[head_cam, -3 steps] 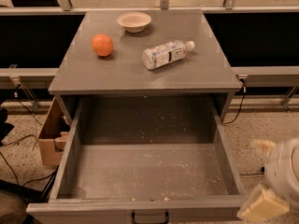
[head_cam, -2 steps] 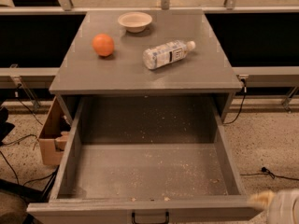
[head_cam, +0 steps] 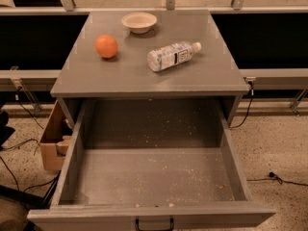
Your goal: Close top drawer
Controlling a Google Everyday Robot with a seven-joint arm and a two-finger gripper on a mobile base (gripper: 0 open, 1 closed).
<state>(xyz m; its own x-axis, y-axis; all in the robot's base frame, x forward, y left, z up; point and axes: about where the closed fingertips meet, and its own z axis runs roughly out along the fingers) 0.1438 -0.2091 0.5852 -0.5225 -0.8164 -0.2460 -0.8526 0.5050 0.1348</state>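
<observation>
Grey inside and out, the top drawer [head_cam: 154, 174] stood pulled far out of the bench [head_cam: 144, 78]. Its front panel lay along the lower edge of the camera view and its back end sat under the bench top. The drawer floor held nothing but pale crumbs, scattered loosely and gathered more thickly towards the front. A small black bar handle [head_cam: 154, 224] sat at the middle of the front panel, partly cut off by the bottom of the view.

Three things rested on the bench top, each well apart from the others. An orange [head_cam: 106, 46] sat towards the left. A shallow cream bowl [head_cam: 139, 22] stood upright near the back edge. A clear plastic bottle [head_cam: 171, 57] lay on its side right of centre, its white cap pointing to the back right.

On the speckled floor [head_cam: 274, 143] to the left, an open cardboard box [head_cam: 49, 146] stood just beside the bench, with something pale brown inside it that I could not make out. A dark cable [head_cam: 278, 179] trailed over the floor on the right. A pale rail [head_cam: 272, 75] ran across behind the bench at about the height of its top.

The tool was outside the camera view. It was nearly shut, but I could not tell whether it held anything.
</observation>
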